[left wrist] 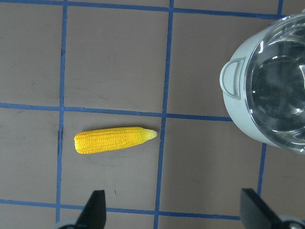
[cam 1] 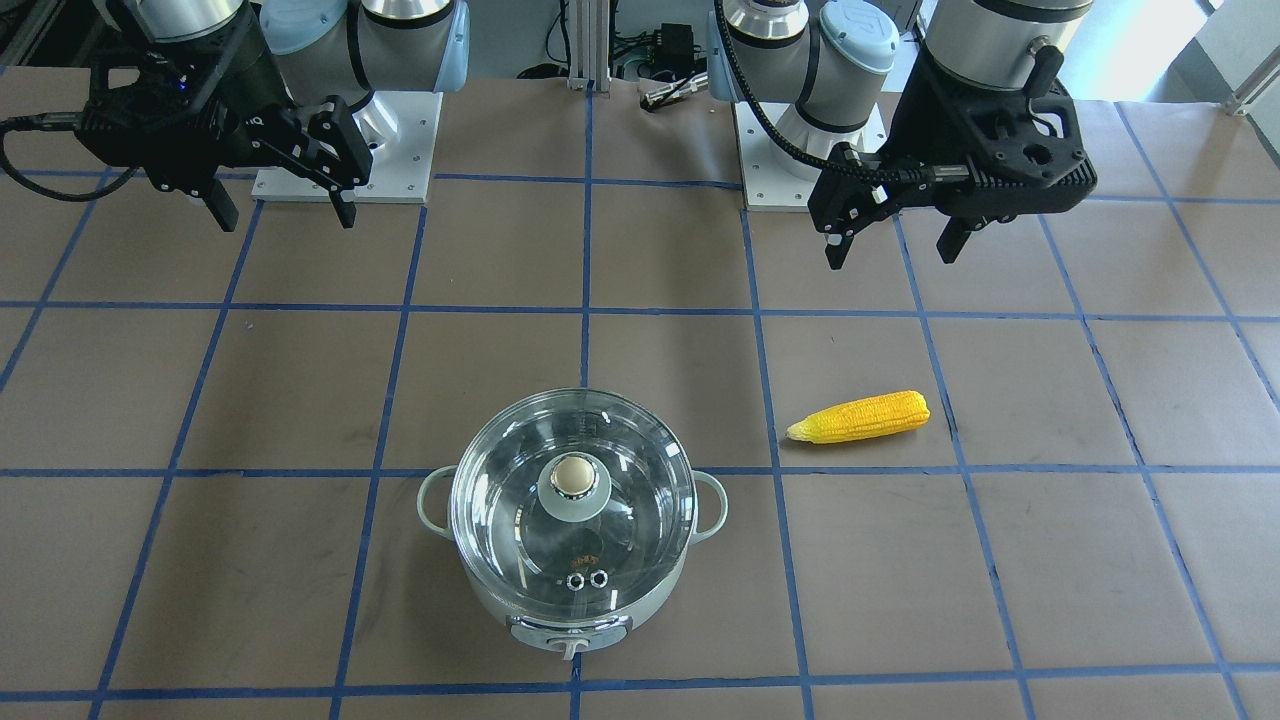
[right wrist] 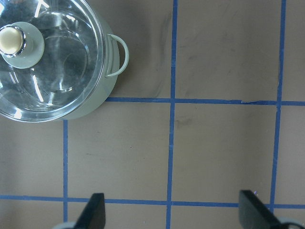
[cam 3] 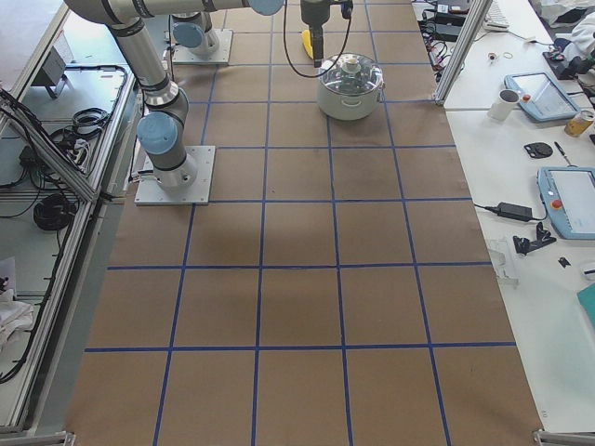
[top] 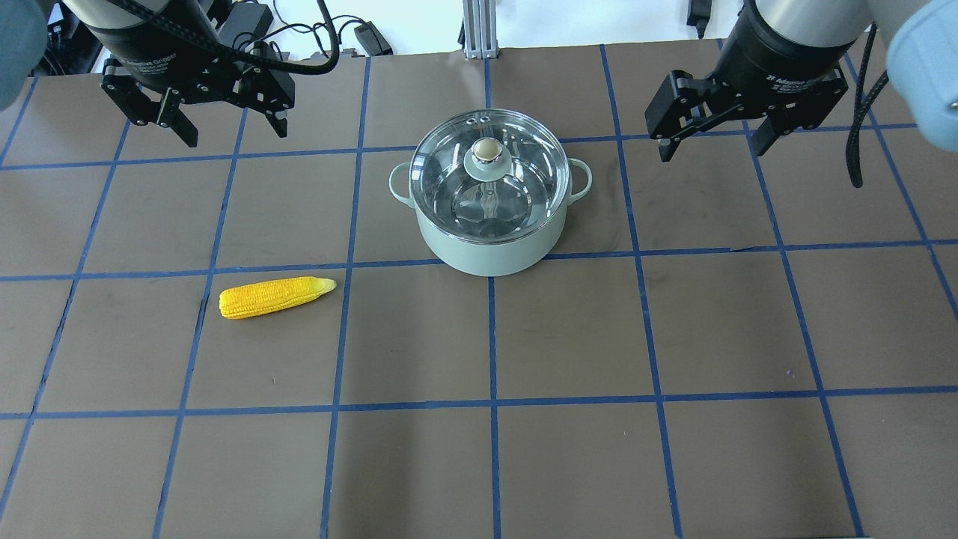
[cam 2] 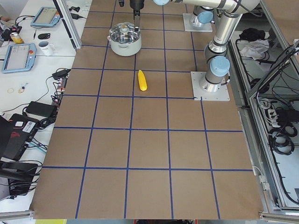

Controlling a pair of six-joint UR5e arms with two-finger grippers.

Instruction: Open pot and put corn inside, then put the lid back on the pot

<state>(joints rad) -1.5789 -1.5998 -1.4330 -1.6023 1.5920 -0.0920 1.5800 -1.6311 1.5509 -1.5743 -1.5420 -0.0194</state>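
Observation:
The pale mint pot [top: 486, 254] stands at the middle of the table with the clear glass lid [top: 449, 176] on it, its beige knob [top: 486, 150] on top. Both show in the front view, pot [cam 1: 500, 605] and lid [cam 1: 500, 500]. The yellow corn [top: 275, 296] lies flat on the table on my left side, apart from the pot; it also shows in the front view [cam 1: 860, 416] and the left wrist view [left wrist: 114, 140]. My left gripper [top: 234, 133] is open and empty, high above the table beyond the corn. My right gripper [top: 712, 150] is open and empty, to the right of the pot.
The table is brown with a blue tape grid. The arms' white base plates [cam 1: 400, 150] sit at the robot's edge. Benches with tablets [cam 3: 567, 200], a mug [cam 3: 508, 102] and cables flank the table's far side.

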